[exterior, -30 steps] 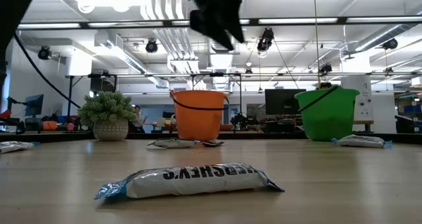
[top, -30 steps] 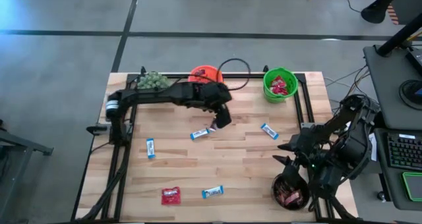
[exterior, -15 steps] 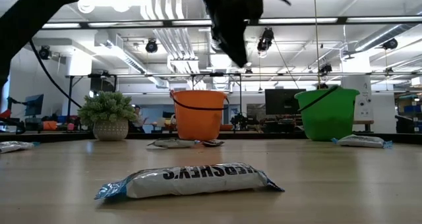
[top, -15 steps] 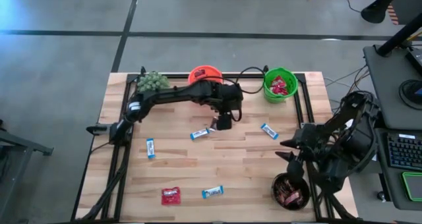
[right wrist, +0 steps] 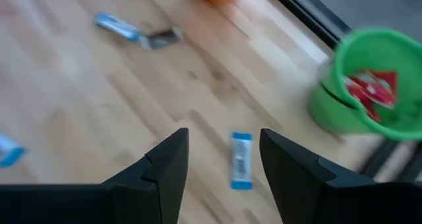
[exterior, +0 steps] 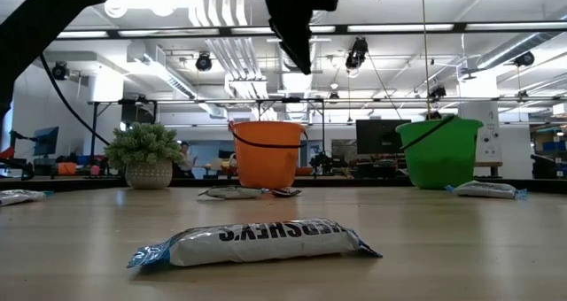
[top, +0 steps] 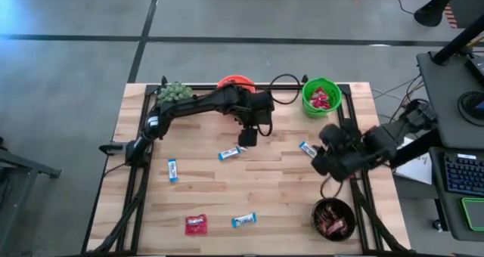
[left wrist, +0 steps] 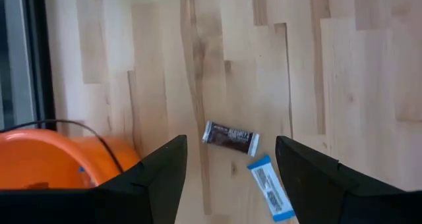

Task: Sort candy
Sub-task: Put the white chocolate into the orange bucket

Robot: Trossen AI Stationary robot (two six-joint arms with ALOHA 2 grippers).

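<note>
Overhead figure. Left gripper (top: 244, 138) hangs above the table's far middle, near the orange bucket (top: 235, 84), jaws about half open and empty; its wrist camera frames a dark brown bar (left wrist: 230, 138) and a blue-and-white bar (left wrist: 270, 187) lying almost end to end just beyond the fingers. Right gripper (top: 321, 165) hovers near another blue-and-white bar (top: 308, 150) on the right side, jaws likewise apart, nothing held.

Candy is scattered: a blue-and-white bar (top: 172, 170) on the left side, a red packet (top: 196, 224) and one more bar (top: 243, 221) near the front edge. Red packets already lie in the green bucket (top: 320, 97); dark ones in the dark bowl (top: 333, 218) at the front right.

Handling, as judged from here — each sweet looks light, flat and film-wrapped, so probably slick and inclined to skid on the wooden table (top: 280, 204). The contents should be fairly stiff, the crimped ends soft. Best hold: across the narrow width at mid-length, fingers brought down to the boards — not on the floppy ends.
</note>
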